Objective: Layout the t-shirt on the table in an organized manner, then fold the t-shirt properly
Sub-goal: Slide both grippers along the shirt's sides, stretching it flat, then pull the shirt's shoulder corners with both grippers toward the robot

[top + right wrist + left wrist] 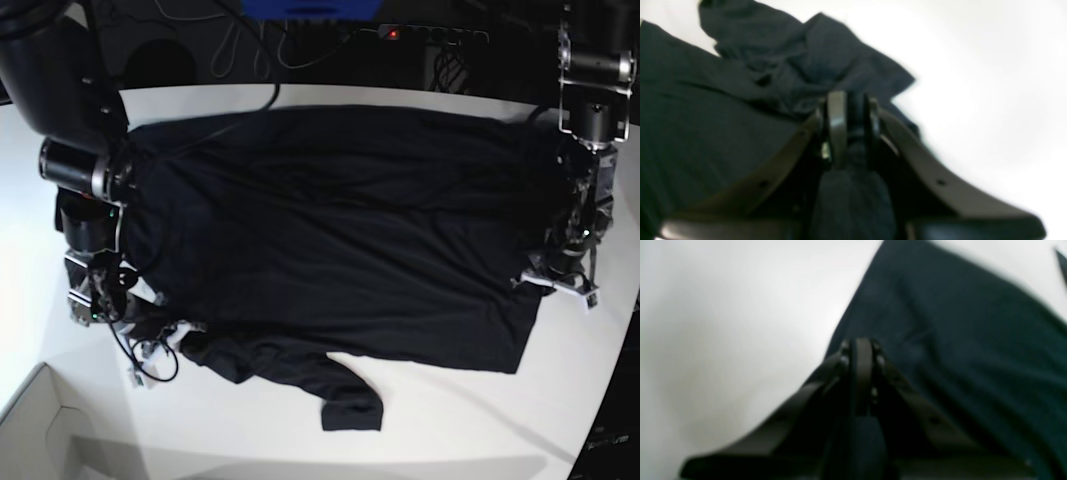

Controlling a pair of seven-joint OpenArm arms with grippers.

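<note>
The black t-shirt (330, 230) lies spread wide across the white table (450, 420), with one sleeve (345, 400) crumpled toward the front edge. At the shirt's right edge in the base view, my left gripper (555, 280) is low over the cloth. The left wrist view shows that gripper (861, 345) shut, with the t-shirt (957, 340) pinched between its fingers beside bare table (723, 323). My right gripper (100, 305) is at the shirt's left edge. Its own camera shows this gripper (851, 100) shut on a bunched fold of the t-shirt (706, 126), with table (990, 83) to the right.
A white cardboard box corner (40, 430) sits at the front left. A thin cable (150, 365) hangs in a loop from the right arm. Behind the table's curved back edge are dark cables, a blue object (310, 8) and a power strip (430, 33).
</note>
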